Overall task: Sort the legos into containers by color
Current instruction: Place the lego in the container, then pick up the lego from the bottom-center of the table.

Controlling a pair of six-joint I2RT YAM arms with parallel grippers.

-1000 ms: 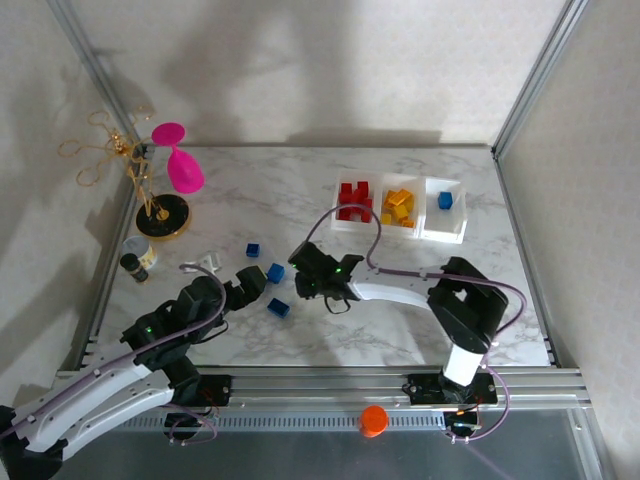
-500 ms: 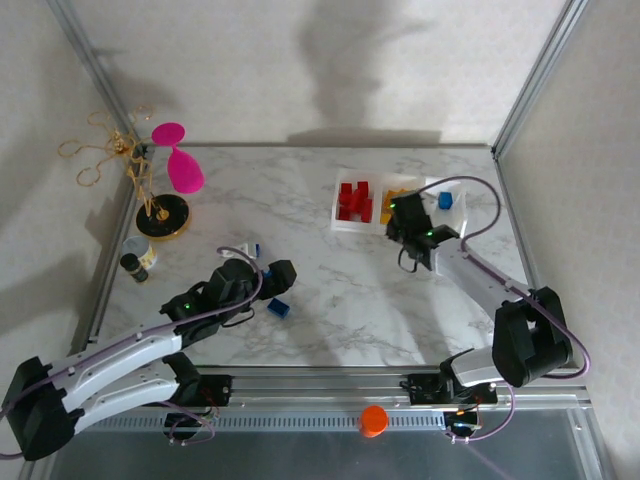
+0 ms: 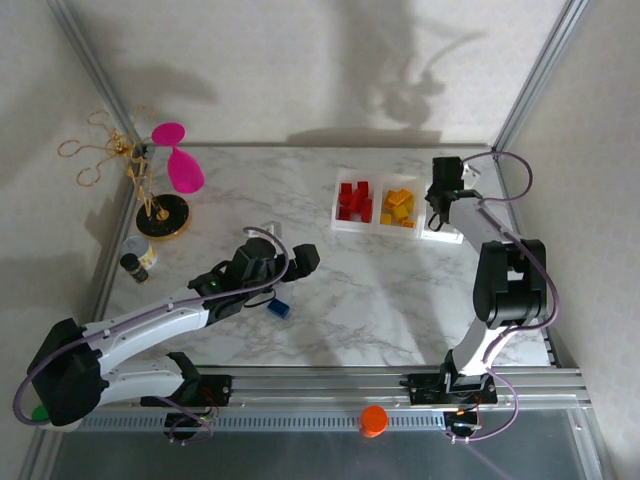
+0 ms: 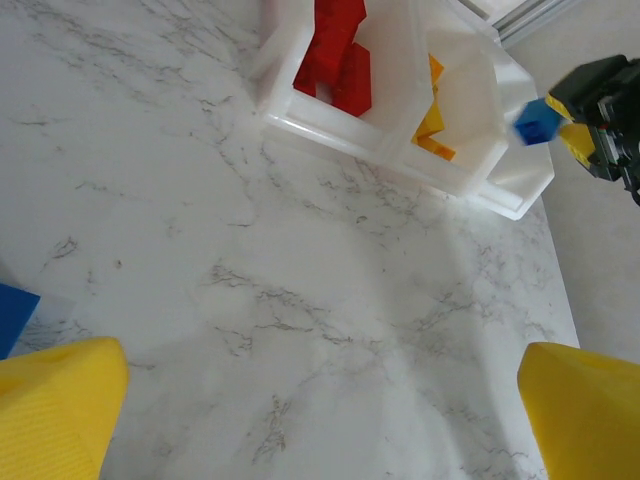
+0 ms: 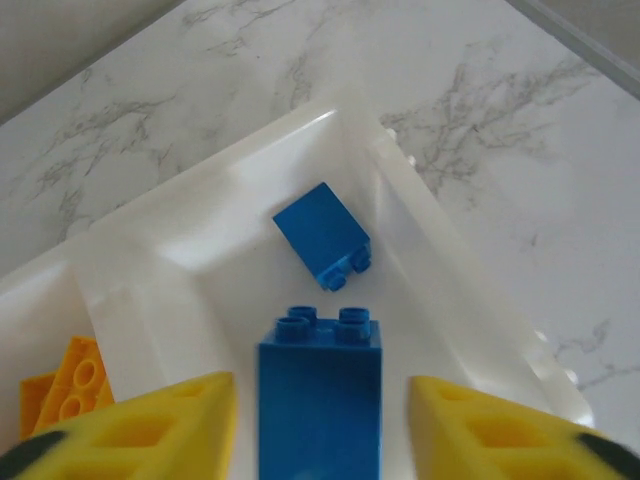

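Step in hand: drop of blue lego [image 5: 320, 420] into end bin [image 5: 420, 270] of containers [image 4: 350, 140]; my right tool [image 5: 318, 385] hovers over it, lego betw. pads w/ slim gaps each side, so can't tell if gripped or let go; second blue lego [image 5: 322, 235] lies inside.
Next, I judge: confirm release, lift straight up clear of rim.
My left tool [image 4: 320, 365] wide, empty, over bare desk [image 4: 300, 300]; loose blue lego [image 4: 12, 318] just left of it, likely next pick.
Room: mid-desk open; frame post [image 3: 535, 80] near right arm.
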